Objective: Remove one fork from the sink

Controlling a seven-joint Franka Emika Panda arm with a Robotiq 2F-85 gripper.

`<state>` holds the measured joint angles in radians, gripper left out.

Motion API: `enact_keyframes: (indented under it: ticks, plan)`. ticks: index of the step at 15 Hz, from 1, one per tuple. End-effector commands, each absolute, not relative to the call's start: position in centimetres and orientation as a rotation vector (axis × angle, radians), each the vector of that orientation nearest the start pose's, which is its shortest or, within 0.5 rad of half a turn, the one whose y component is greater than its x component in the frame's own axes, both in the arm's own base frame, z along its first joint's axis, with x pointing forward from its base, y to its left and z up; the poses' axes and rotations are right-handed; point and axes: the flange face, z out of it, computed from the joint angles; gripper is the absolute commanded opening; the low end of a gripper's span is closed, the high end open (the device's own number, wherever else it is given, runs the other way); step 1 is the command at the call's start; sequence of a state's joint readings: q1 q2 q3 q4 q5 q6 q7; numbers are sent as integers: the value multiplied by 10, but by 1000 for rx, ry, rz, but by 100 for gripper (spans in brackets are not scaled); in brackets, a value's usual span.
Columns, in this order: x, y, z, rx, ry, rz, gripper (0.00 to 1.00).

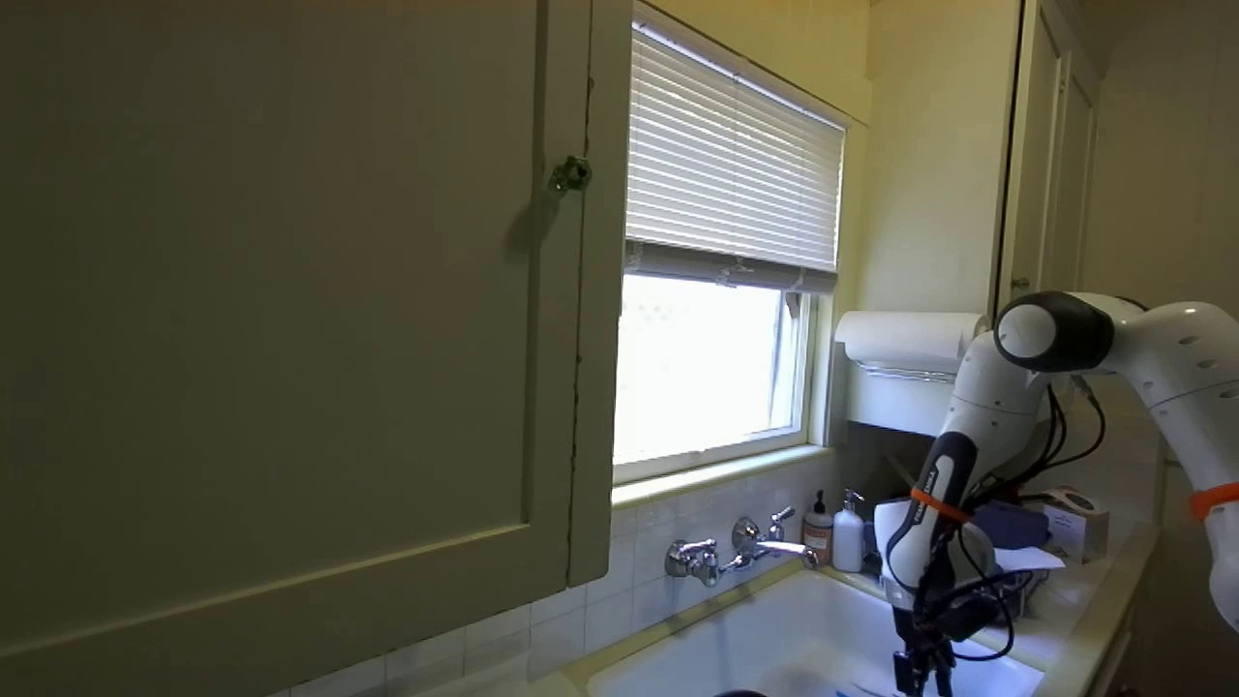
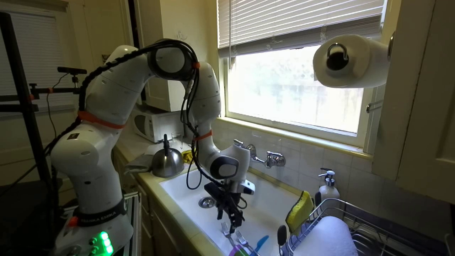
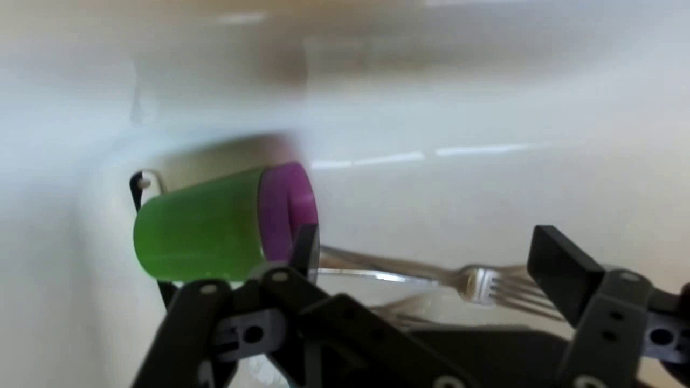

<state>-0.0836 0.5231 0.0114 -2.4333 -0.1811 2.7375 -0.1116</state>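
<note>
Black jaws spread apart above slim metal fork, glossy sink, rounded green cup, perhaps plastic

Glaring window, dim cupboard

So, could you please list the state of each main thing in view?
Black two-fingered end effector, open
Silver metal forks, lying ungripped in the whitish sink
Green-and-purple cylinder, lying on its side
Chrome two-handled tap, no water stream visible
White slatted blind, partly lowered
Cream panelled cabinet door, closed
Green base lights, lit
</note>
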Motion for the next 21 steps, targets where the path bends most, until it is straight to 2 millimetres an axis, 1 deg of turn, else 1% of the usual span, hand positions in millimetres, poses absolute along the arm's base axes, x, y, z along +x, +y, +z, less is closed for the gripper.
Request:
enact_keyframes:
  ticks: [1,4,6,7,10,13,14,15,18,19,20,21]
  plan:
    - [443,-18,63,-3121,-268,77,100]
    - [440,-7,47,-3123,-312,-111,100]
    - [439,-6,34,-3148,-352,-176,100]
    - [437,-4,25,-3138,-353,-174,100]
    - [433,-1,5,-3152,-388,-188,100]
    - [433,4,-11,-3152,-418,-195,99]
    - [435,6,-14,-3150,-424,-211,96]
    - [438,8,-16,-3148,-426,-226,97]
    - [447,13,-22,-3147,-447,-261,92]
    - [450,15,-24,-3146,-449,-269,92]
    - [453,16,-26,-3150,-453,-277,88]
    - [457,16,-27,-3153,-454,-286,89]
